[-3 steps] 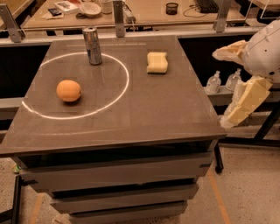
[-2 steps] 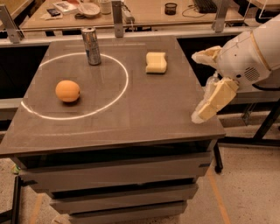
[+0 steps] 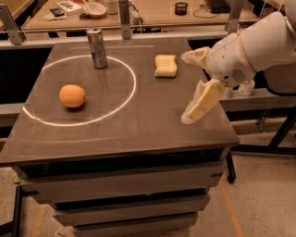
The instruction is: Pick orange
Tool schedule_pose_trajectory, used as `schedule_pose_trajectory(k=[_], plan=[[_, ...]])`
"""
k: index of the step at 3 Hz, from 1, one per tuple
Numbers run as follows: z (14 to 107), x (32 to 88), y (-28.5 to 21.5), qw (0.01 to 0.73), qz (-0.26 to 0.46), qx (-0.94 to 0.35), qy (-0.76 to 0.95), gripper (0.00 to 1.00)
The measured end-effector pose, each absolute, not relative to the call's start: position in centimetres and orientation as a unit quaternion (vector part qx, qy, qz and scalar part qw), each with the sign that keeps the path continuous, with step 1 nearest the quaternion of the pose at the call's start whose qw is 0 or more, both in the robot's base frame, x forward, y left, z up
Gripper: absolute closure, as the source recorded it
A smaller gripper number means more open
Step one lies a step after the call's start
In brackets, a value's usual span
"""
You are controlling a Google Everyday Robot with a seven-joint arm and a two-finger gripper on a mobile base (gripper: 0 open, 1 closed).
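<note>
The orange [image 3: 72, 96] is a round orange fruit lying on the dark table [image 3: 138, 125], at the left, inside a white circle marked on the top. My gripper [image 3: 187, 85] hangs above the table's right side, well to the right of the orange. Its two pale fingers [image 3: 201, 101] are spread wide apart and hold nothing. The white arm [image 3: 259, 44] comes in from the upper right.
A metal can [image 3: 97, 48] stands upright at the far edge of the circle. A pale yellow sponge [image 3: 166, 65] lies at the back right, close to my gripper. A cluttered desk [image 3: 152, 9] runs behind the table. Drawers sit below the tabletop.
My gripper and arm have moved left, from beyond the table's right edge to above its right side. The orange, can and sponge have not moved.
</note>
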State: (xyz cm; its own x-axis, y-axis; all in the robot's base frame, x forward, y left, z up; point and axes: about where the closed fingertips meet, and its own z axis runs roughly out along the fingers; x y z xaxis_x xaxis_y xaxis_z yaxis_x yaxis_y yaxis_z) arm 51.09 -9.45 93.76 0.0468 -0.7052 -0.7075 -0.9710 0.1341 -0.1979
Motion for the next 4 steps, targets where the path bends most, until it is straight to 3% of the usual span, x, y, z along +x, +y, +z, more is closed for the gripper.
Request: schedule_pose_trajectory(k=[2, 4], plan=[[90.5, 57.1, -1.2, 0.353, 0.204, -0.639, 0.653, 0.0], [89.0, 59.2, 6.1, 0.338, 0.247, -0.659, 0.624, 0.0]])
